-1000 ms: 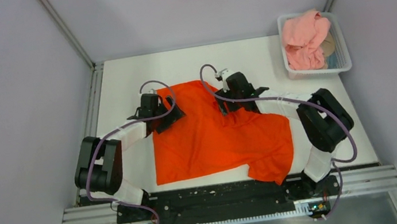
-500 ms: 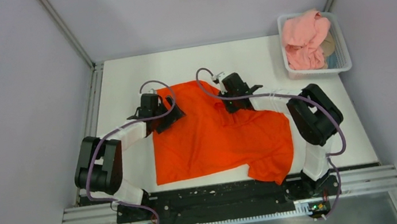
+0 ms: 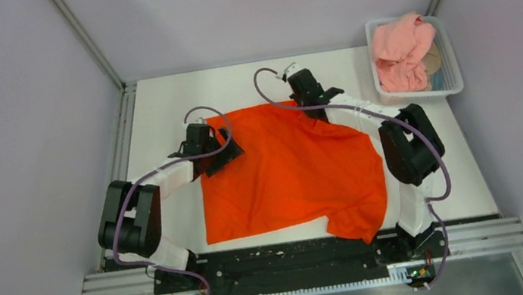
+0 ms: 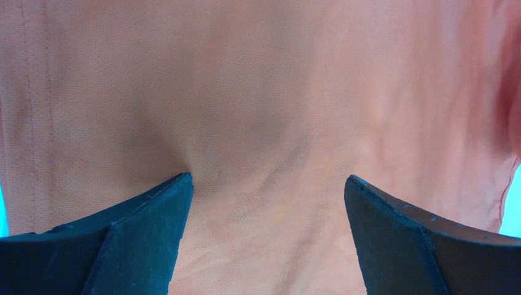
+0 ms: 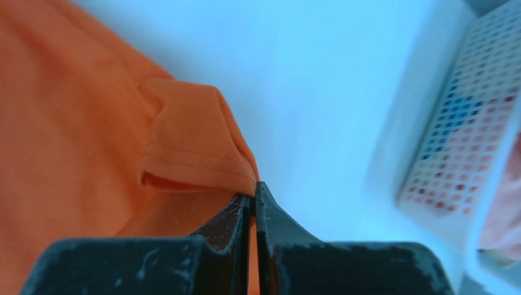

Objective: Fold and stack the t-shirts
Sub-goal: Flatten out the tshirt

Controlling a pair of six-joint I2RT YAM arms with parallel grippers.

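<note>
White counter (image 3: 160, 100) carries the orange-red shirt (image 3: 289, 174) spread across its middle, the pink shirt (image 3: 400, 49) lies bunched in the mesh basket (image 3: 448, 54) at the far right corner, the left hand (image 4: 267, 184) rests on orange cloth with fingers spread apart, and the right hand (image 5: 253, 200) pinches the orange sleeve hem.

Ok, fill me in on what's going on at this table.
The robot is handling the orange-red t-shirt, which lies spread and unfolded on the table. The right gripper is shut on a sleeve hem at the shirt's far edge. The left gripper is open, down on the cloth at the far left. The pink t-shirt lies bunched in the basket.
</note>
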